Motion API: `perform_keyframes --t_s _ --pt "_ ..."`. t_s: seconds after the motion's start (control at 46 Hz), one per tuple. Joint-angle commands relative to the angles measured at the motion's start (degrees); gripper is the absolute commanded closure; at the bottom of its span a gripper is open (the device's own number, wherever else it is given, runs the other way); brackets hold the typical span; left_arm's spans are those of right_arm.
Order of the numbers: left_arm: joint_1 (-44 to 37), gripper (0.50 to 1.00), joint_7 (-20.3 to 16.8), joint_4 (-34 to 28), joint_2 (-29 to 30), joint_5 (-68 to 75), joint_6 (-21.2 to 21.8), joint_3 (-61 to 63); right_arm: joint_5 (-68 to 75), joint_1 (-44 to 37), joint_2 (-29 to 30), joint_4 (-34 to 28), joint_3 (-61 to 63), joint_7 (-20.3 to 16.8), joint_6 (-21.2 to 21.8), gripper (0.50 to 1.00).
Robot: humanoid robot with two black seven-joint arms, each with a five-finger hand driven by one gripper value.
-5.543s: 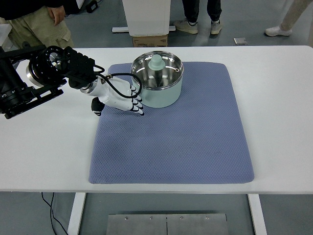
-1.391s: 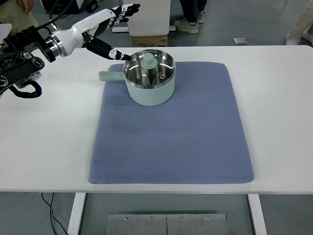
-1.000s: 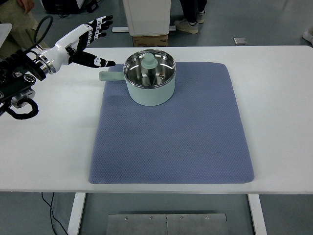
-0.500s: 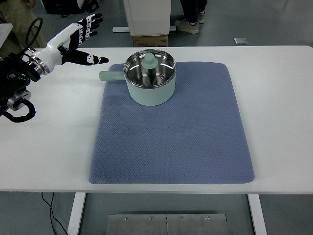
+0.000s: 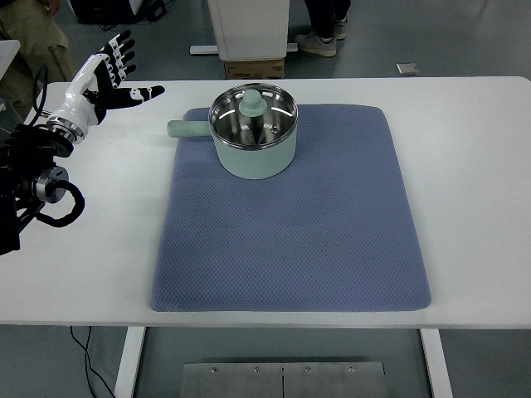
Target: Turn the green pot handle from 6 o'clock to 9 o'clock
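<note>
The pot (image 5: pixel 253 133) has a matt pale-green outside and a shiny bare-metal inside; its handle (image 5: pixel 188 128) looks like smooth matt plastic. Under it, the mat (image 5: pixel 290 240) is blue-grey cloth with a fine dimpled weave. The table (image 5: pixel 473 166) is smooth white. At upper left, the left hand (image 5: pixel 104 79) is glossy white-and-black plastic.

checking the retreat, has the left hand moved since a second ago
Yes. The left hand has drawn back leftward, farther from the pot handle, which has stayed pointing left on the mat.

A white table (image 5: pixel 481 166) stands on grey floor (image 5: pixel 431 41), a cardboard box (image 5: pixel 254 70) behind it.
</note>
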State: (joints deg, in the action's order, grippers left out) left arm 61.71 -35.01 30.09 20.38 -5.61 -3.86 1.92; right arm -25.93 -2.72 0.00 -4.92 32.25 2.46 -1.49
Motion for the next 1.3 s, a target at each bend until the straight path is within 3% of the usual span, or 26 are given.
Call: perform_keyframes --t_s 0.0,0.457,1.283 --pt "-0.4 0.5 0.0 -2.2 -2.4 -2.5 0.0 0.0 0.0 0.0 0.0 0.0 0.0 0.0 0.0 0.5" --pt "-2.6 0.5 0.0 -7.6 -9.2 -3.9 0.8 -5.6 0.0 0.0 0.0 0.0 0.0 0.0 0.0 0.5" --pt "-5.4 0.5 0.0 -8.1 -10.1 -3.9 0.9 -10.1 0.0 0.1 0.0 0.0 -0.1 0.0 0.1 0.5"
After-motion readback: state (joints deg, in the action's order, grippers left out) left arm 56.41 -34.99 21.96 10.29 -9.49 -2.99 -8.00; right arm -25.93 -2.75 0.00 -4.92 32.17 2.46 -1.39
